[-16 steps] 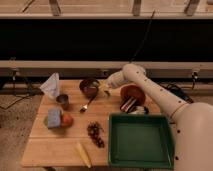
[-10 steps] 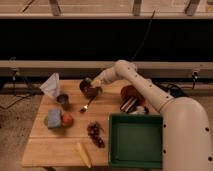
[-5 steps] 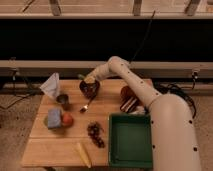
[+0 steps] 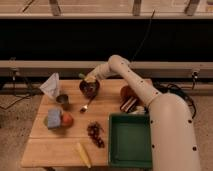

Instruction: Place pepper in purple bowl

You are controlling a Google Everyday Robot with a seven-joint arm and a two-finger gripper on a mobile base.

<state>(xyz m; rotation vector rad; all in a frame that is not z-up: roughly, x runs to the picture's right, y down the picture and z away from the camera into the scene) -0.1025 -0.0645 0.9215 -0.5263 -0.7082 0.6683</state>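
Note:
The purple bowl [image 4: 89, 90] stands on the wooden table [image 4: 50, 145] at the back, left of centre. My gripper [image 4: 91, 80] reaches in from the right at the end of the white arm and sits just over the bowl. It is open by the pepper [image 4: 90, 78], pale yellow with a green stem pointing left. The pepper is at the bowl's back rim. The bowl's inside is only partly hidden by the pepper and gripper.
A white folded cloth [image 4: 51, 85] and a grey metal cup [image 4: 63, 100] sit left of the bowl, with a spoon [image 4: 86, 106] in front. A blue-grey block [image 4: 54, 119], a red-orange fruit [image 4: 67, 120], grapes [image 4: 95, 134], a yellow stick [image 4: 83, 154], a green tray [image 4: 130, 140] and an orange-red dish [image 4: 127, 92] also stand here.
My arm has swung left across the table's back, carrying the pepper from near the orange-red dish to just over the purple bowl.

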